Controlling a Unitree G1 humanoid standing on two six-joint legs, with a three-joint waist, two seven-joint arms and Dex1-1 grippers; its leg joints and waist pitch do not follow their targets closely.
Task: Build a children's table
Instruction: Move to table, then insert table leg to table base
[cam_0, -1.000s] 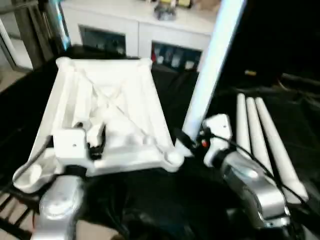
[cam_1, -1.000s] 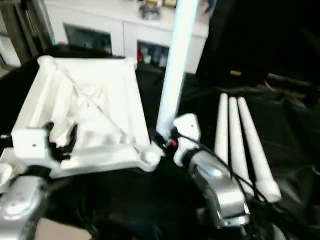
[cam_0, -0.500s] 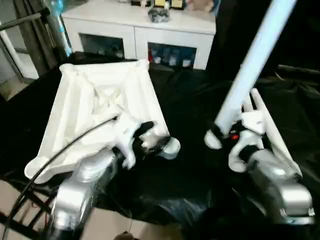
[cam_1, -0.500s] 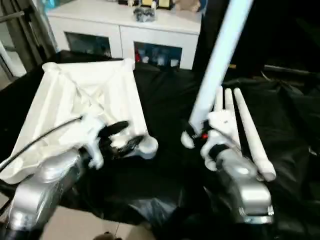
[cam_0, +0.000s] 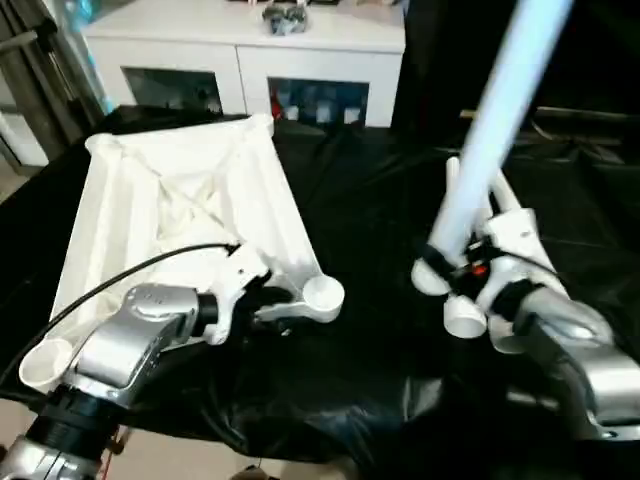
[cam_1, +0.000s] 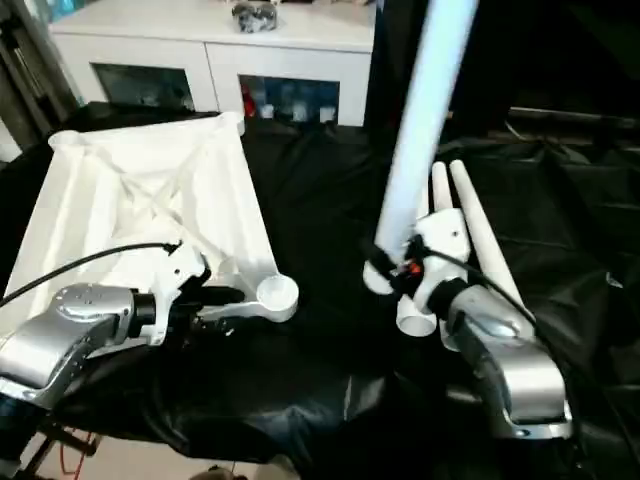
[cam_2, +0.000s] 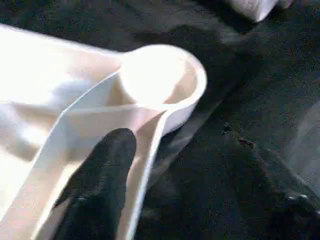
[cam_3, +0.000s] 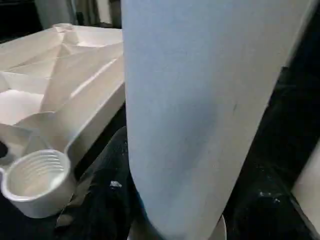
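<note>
The children's table top (cam_0: 180, 200) lies upside down on the left, ribbed underside up. Its near right corner socket (cam_0: 322, 295) faces up, threaded inside (cam_3: 35, 175). My left gripper (cam_0: 268, 300) is open astride the top's rim just beside that socket; one finger (cam_2: 100, 185) lies inside the rim wall. My right gripper (cam_0: 468, 272) is shut on a white leg (cam_0: 490, 130), held nearly upright and leaning right. Its lower end (cam_0: 430, 278) hangs just above the cloth, a hand's width right of the socket. The other legs (cam_1: 470, 230) lie behind my right hand.
The black-draped work table (cam_0: 370, 200) carries everything, and its front edge runs close below my arms. A white cabinet with glass doors (cam_0: 250, 50) stands behind it. A black cable (cam_0: 130, 280) loops over the top toward my left wrist.
My left gripper has let go of the top's near edge and come to the near right corner socket. My right arm has carried the leg rightward, away from the top. The camera has shifted.
</note>
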